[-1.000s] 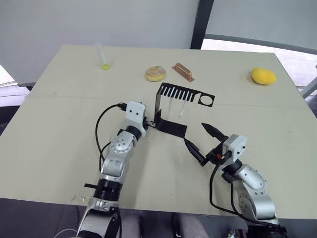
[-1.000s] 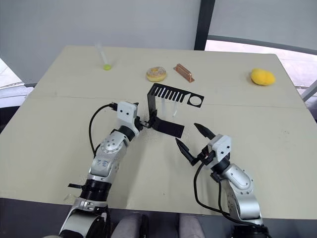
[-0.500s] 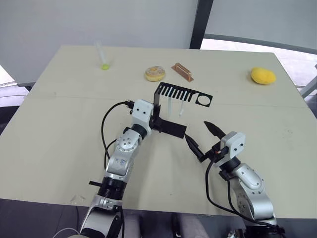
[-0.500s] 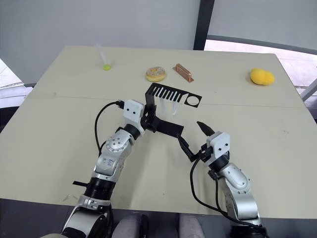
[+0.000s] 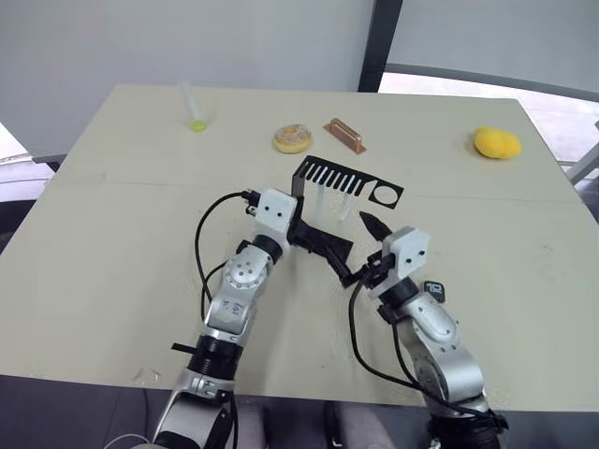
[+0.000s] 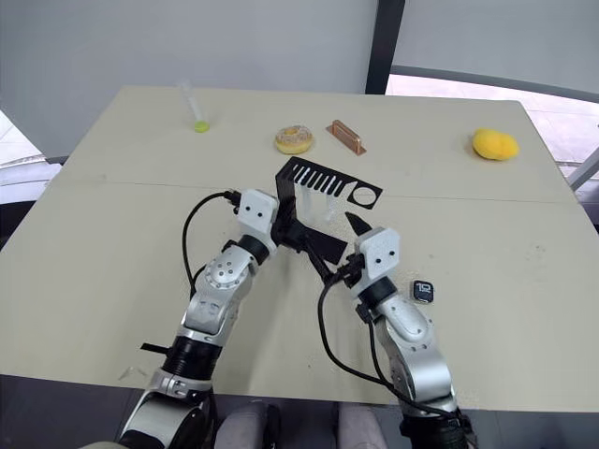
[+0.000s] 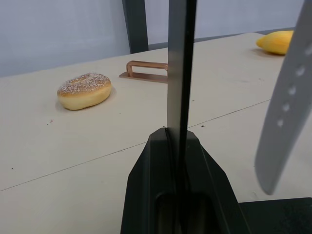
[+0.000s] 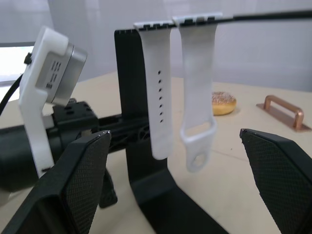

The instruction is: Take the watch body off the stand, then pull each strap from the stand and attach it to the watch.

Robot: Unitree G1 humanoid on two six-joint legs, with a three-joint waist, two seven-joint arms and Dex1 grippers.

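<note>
White straps (image 8: 180,87) hang between right tool (image 8: 180,175) fingers.

The stand (image 6: 323,192) sits mid-table between my arms, straps (image 8: 180,83) hanging from its top. The watch body (image 6: 423,291) lies right of my right gripper (image 6: 339,245).

Even soft daylight, faint shadows, wrist-cam foregrounds blurred, no glare.

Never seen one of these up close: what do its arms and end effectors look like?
Both arms are silver-grey metal with round joints. Each wrist carries a white boxy block with a looping black cable. The left end effector and right end effector each have two black pointed fingers with textured pads.
</note>
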